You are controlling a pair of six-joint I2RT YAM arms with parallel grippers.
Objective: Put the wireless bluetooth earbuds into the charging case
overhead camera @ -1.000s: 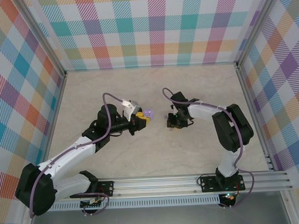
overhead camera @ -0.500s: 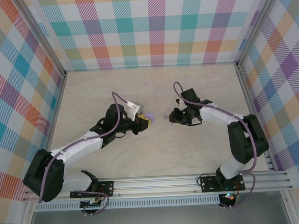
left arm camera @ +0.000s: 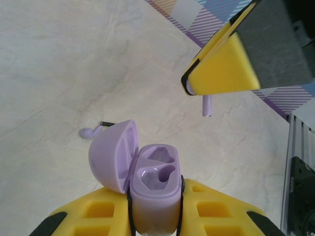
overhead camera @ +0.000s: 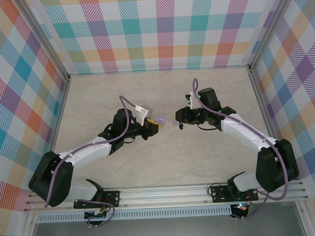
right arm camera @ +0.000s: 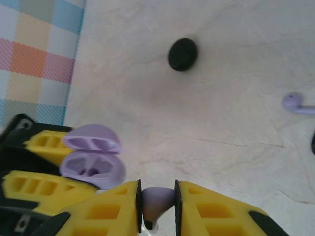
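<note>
Beside the charging case (left arm camera: 153, 194), which the left claw (overhead camera: 153, 126) pinches upright with its lid tipped open, the right claw (right arm camera: 157, 204) hangs close, clamped on a lavender earbud (right arm camera: 157, 196) with its stem pointing down. Over the last second it has risen almost straight up from the desk, so insertion looks next. Both sockets appear vacant. A second earbud (left arm camera: 91, 132) lies on the desk (left arm camera: 59, 59) just behind the case lid, and a black puck (right arm camera: 182, 54) sits farther off. Bare desk surrounds the case, with the walls well apart from it.
</note>
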